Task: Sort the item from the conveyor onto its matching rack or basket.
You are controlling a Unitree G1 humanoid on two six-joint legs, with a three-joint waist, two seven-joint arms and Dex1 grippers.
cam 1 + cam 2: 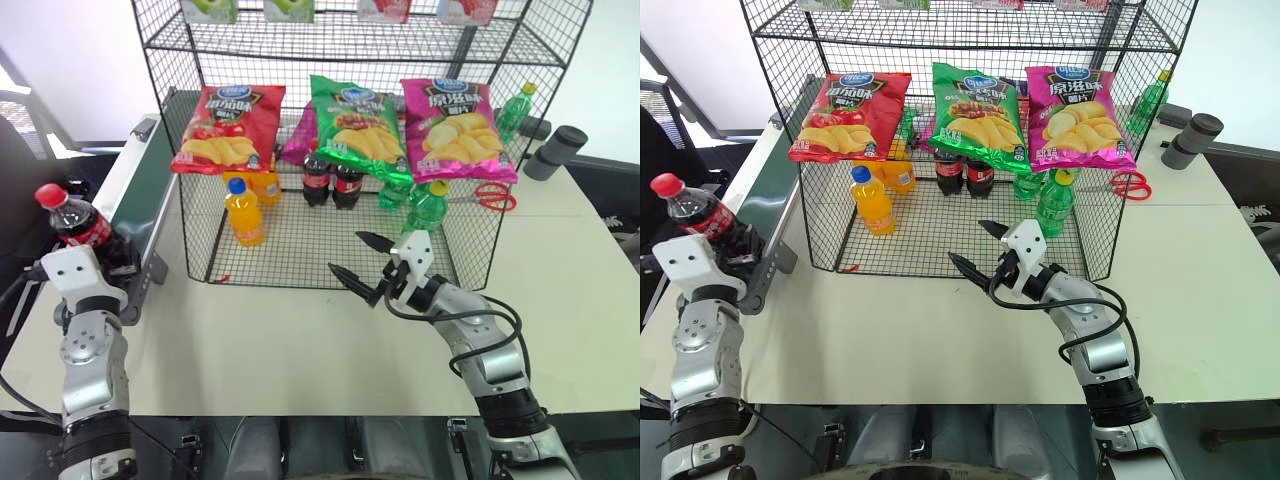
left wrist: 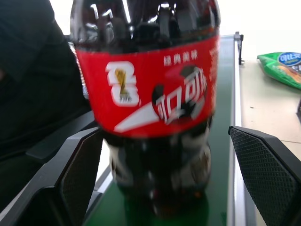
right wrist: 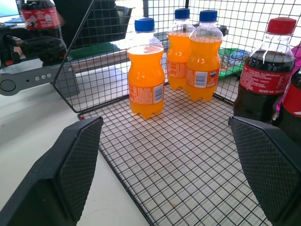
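- Pale tabletop [image 1: 300, 370] carries the whole scene, with the conveyor [image 1: 140, 215] along one edge and the black wire rack [image 1: 340, 150] standing beside it.
- Between the two spread fingers of the left gripper [image 2: 171, 176] stands the cola bottle [image 2: 153, 108], upright on the green belt, red label facing the wrist camera; both pads stand clear of its sides, so the jaws are wide and grip nothing.
- From the head, the bottle's red cap [image 1: 48, 193] rises above the left gripper at the near end of the conveyor.
- The right gripper [image 1: 362, 265] hangs at the open front of the rack's low basket, jaws wide and empty, fingers [image 3: 77, 165] framing the grid floor.
- Ahead of those jaws stand three orange-drink bottles [image 3: 146, 70] with blue caps, one nearer and two touching behind it.
- Beside the right-hand finger stand two more cola bottles [image 3: 263, 75].
- Green bottles [image 1: 425, 205] with yellow caps stand further along the basket.
- Three crisp bags [image 1: 355, 125], red, green and pink, hang on the rack's front.
- Red-handled scissors [image 1: 490, 197] lie on the table just outside the mesh, and a grey cylinder [image 1: 555, 152] lies further off.
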